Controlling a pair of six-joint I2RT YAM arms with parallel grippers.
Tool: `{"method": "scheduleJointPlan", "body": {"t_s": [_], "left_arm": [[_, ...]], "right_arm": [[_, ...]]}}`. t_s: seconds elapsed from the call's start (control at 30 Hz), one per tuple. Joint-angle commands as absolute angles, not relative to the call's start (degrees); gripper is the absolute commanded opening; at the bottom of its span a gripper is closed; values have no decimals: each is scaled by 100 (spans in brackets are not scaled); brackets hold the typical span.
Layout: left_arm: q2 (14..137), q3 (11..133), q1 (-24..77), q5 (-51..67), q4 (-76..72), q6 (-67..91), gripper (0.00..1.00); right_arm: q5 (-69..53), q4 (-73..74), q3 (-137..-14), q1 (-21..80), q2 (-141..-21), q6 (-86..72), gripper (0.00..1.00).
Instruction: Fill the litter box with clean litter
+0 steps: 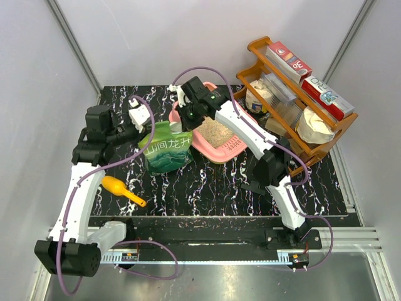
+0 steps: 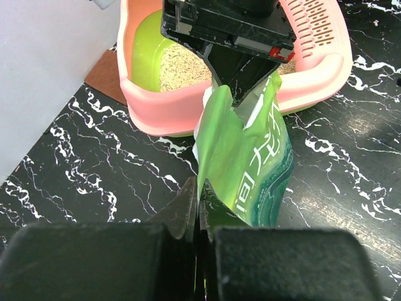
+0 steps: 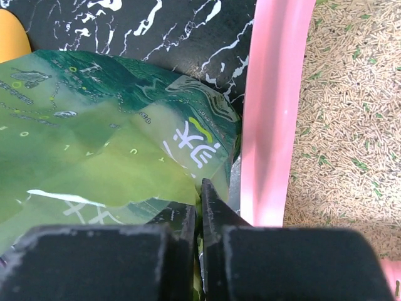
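The pink litter box (image 1: pixel 233 148) with lime-green inner walls sits at the table's middle back; beige-tan litter (image 1: pixel 216 131) lies in it. It also shows in the left wrist view (image 2: pixel 164 114) and the right wrist view (image 3: pixel 274 106), with litter (image 3: pixel 341 113) inside. A green bag (image 1: pixel 166 150) with white characters stands just left of the box. My left gripper (image 2: pixel 200 207) is shut on the bag's top edge (image 2: pixel 244 163). My right gripper (image 3: pixel 202 200) is shut on the bag's other top corner (image 3: pixel 113 157), beside the pink rim.
A yellow-orange scoop (image 1: pixel 120 189) lies on the black marbled table at front left. A brown wooden rack (image 1: pixel 294 103) with boxes and bags stands at the back right, close to the litter box. White walls close in the left and back.
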State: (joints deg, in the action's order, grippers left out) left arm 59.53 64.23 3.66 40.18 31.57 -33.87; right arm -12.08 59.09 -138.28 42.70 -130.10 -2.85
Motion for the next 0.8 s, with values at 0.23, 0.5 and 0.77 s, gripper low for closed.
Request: {"method": "scheduleJointPlan", "body": {"t_s": [0.23, 0.5, 0.77], "left_arm": [[5555, 6513, 316, 3622, 2549, -4297, 0], [5502, 6873, 316, 3103, 2435, -4922, 0], [5221, 6690, 325, 3129, 1936, -4589, 0]], "right_arm": [[-395, 5986, -14905, 4376, -12699, 184, 0], [-861, 5020, -15170, 4518, -13069, 141, 0], [-747, 3675, -15162, 4518, -13122, 35, 0]]}}
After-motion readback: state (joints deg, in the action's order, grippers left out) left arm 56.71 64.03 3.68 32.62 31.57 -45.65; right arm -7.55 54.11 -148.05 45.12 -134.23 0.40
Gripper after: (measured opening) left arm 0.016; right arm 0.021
